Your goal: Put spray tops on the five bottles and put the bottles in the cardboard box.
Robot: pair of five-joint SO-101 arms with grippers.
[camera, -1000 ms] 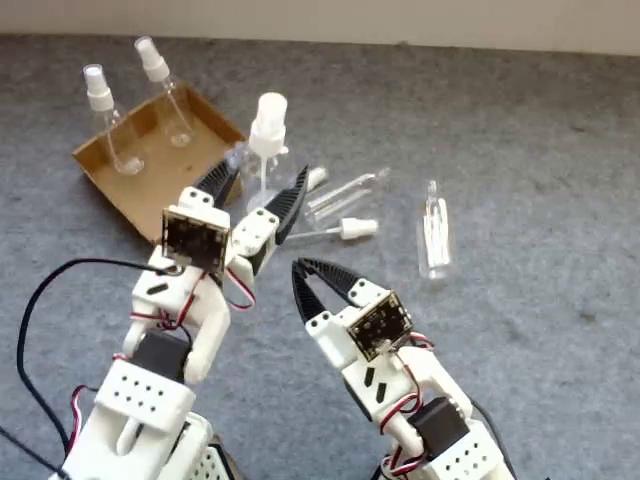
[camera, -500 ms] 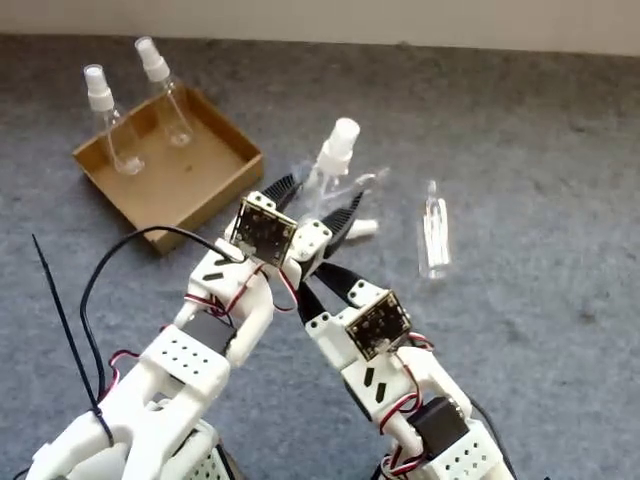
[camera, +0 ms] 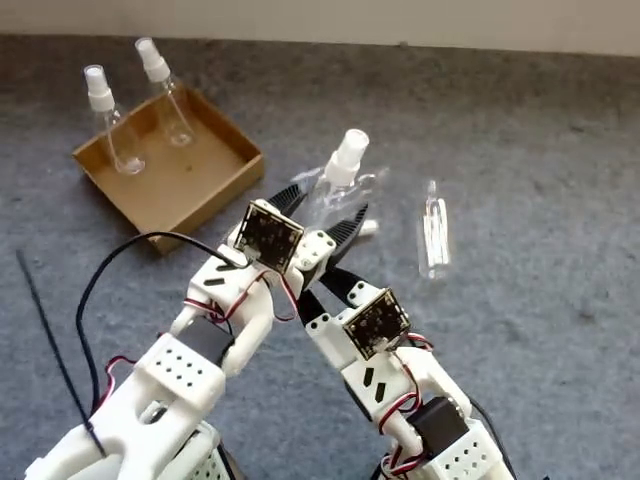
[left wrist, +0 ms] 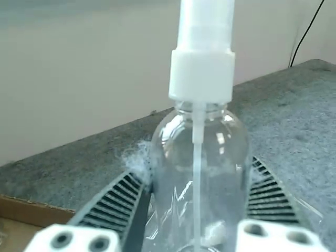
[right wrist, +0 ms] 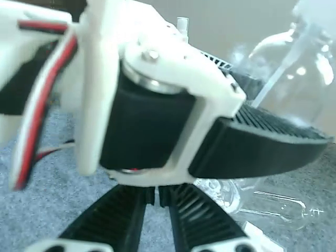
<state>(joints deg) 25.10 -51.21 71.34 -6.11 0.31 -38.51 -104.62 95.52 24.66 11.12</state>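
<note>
My left gripper [camera: 320, 208] is shut on a clear bottle [camera: 328, 195] with a white spray top [camera: 349, 150], held tilted above the middle of the carpet. In the left wrist view the bottle [left wrist: 199, 157] stands between the black fingers [left wrist: 115, 199]. My right gripper [camera: 322, 283] sits just below and in front of the left one, partly covered by it. In its own view its fingers [right wrist: 131, 210] lie close together with nothing between them. The cardboard box [camera: 205, 195] at the back left holds two capped bottles [camera: 112, 125] [camera: 168, 100].
A clear bottle [camera: 433, 235] lies on the grey carpet to the right. Another bottle [camera: 368, 182] and a loose spray top [camera: 368, 228] lie behind the held bottle. A black cable [camera: 120, 265] loops left of the left arm.
The left arm has swung right from beside the box to the middle, carrying the capped bottle, and now hangs over the right gripper. The right arm has stayed in place.
</note>
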